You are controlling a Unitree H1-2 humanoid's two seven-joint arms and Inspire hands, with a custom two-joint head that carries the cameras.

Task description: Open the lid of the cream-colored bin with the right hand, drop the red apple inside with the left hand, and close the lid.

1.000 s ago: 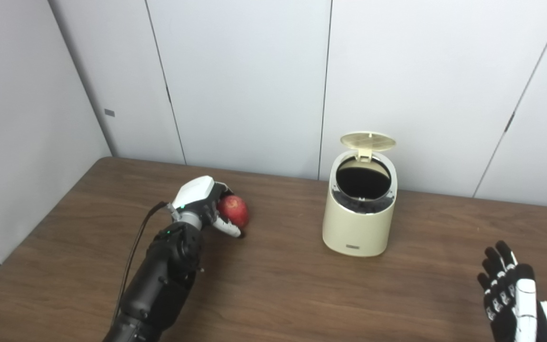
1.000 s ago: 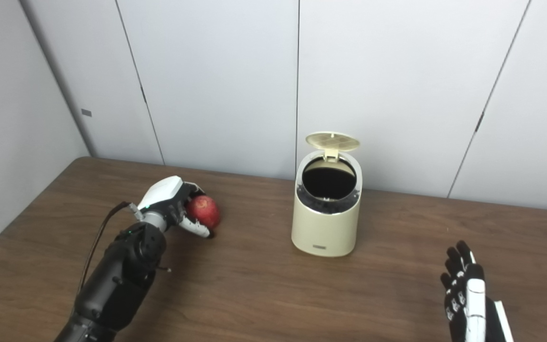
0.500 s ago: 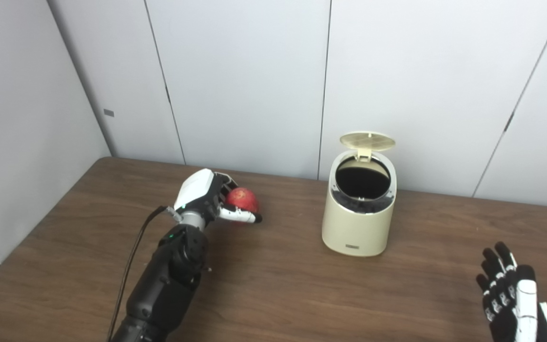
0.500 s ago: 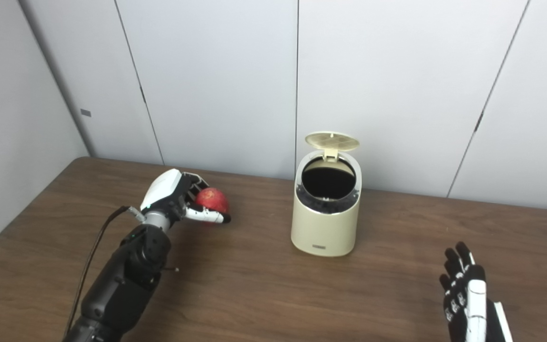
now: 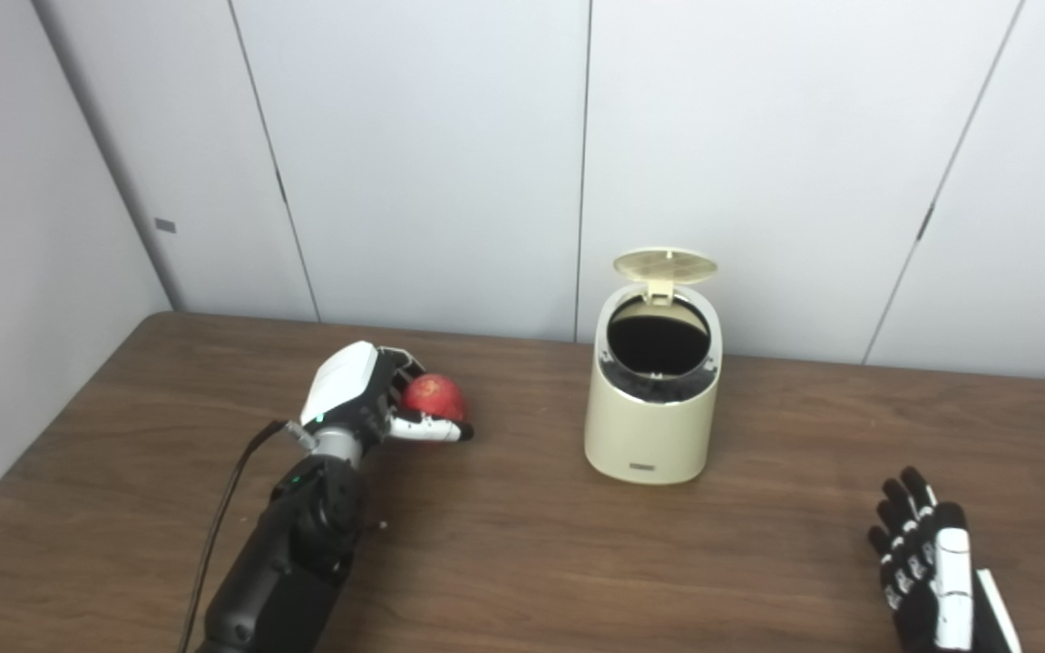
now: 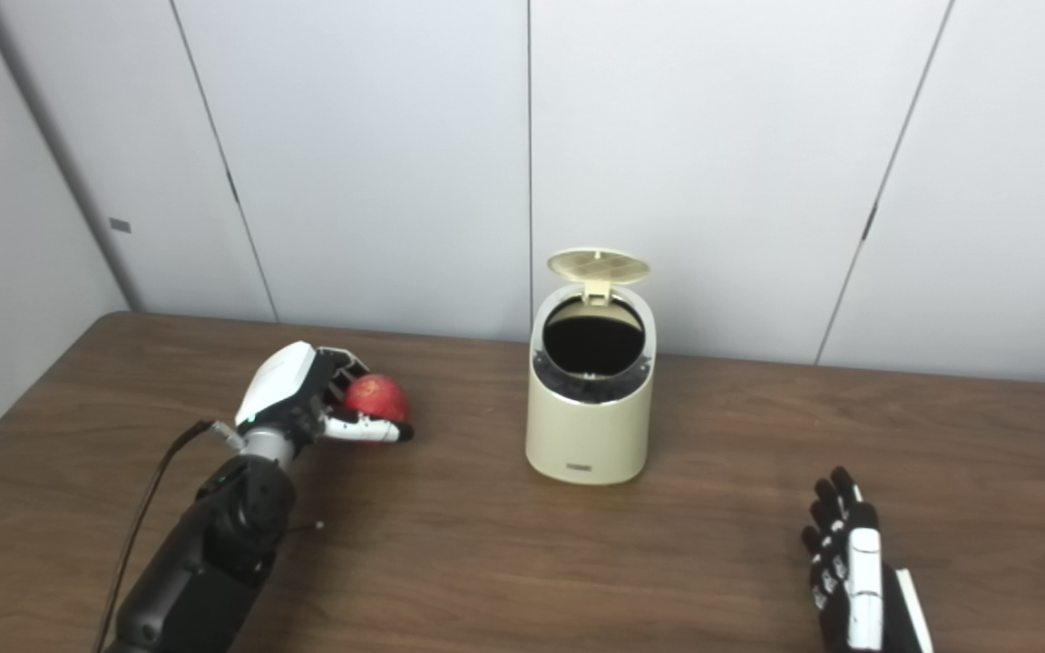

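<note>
The cream-colored bin [image 5: 652, 431] stands at the middle of the brown table, its round lid [image 5: 665, 265] tipped up at the back and its dark mouth uncovered. Well to its left, my left hand [image 5: 359, 399] is shut on the red apple [image 5: 434, 396], holding it down at the table with the fingers curled around it. My right hand [image 5: 926, 562] rests low at the front right, fingers spread and holding nothing, far from the bin.
Grey wall panels rise right behind the bin and along the left side. A black cable [image 5: 232, 485] trails beside my left forearm. The table's [image 5: 522, 544] front edge lies below the picture.
The camera has turned, shifting the whole scene left. My left hand barely moved, keeping the apple down at the table. The right hand stayed low.
</note>
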